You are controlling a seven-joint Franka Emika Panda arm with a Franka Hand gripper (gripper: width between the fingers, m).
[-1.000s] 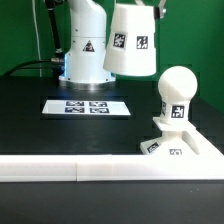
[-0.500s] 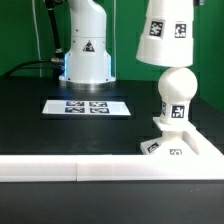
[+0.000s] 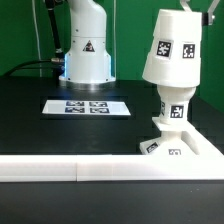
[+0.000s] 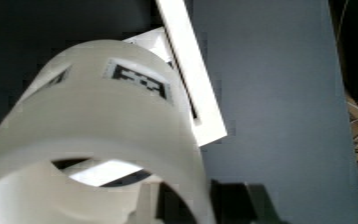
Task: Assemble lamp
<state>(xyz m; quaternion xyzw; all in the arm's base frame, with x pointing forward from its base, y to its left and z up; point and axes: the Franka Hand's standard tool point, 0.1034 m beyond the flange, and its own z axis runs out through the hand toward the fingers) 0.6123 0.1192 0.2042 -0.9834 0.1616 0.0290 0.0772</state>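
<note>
The arm reached in from the top right of the exterior view. The gripper (image 3: 193,8) was mostly cut off there, but I could tell that its fingers were nearly closed on the shade's upper rim. The shade (image 3: 176,52) hung upright over the bulb (image 3: 174,98), covering its top. The base (image 3: 172,139) sat on the tabletop (image 3: 40,130).

One shade (image 3: 174,50) is counted, along with one bulb (image 3: 175,104), mostly covered by it, and one base (image 3: 165,140). One marker board (image 3: 87,106) is seen on the table, with four tags printed on it. One robot arm (image 3: 85,40) and one white rail (image 3: 70,168) are also counted.
</note>
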